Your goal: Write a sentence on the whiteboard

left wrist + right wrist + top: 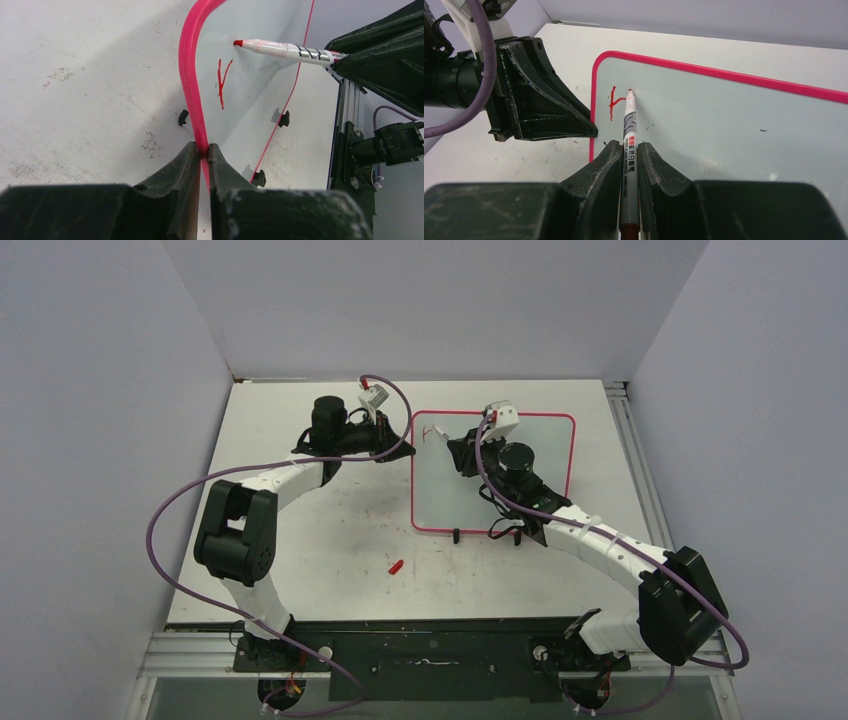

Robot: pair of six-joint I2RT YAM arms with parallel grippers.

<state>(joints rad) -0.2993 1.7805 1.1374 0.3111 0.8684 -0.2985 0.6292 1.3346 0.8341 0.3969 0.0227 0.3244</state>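
One scuffed white table (320,540), marked with faint red smudges, sits boxed in by three pale grey walls (100,390). Toward the left, the left gripper (201,149) is pinched tight on the pink rim of the single whiteboard (440,500), which lies at the table's far middle. One small red cap (396,566) lies loose nearer the bases. Of the sentence (613,102), one red mark stands in the board's far-left corner. The right gripper (629,146) clamps one marker (629,125), its red tip at the board just right of that mark.

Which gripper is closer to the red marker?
Right. The right gripper grips the marker; the left gripper clamps the whiteboard's left rim, apart from it.
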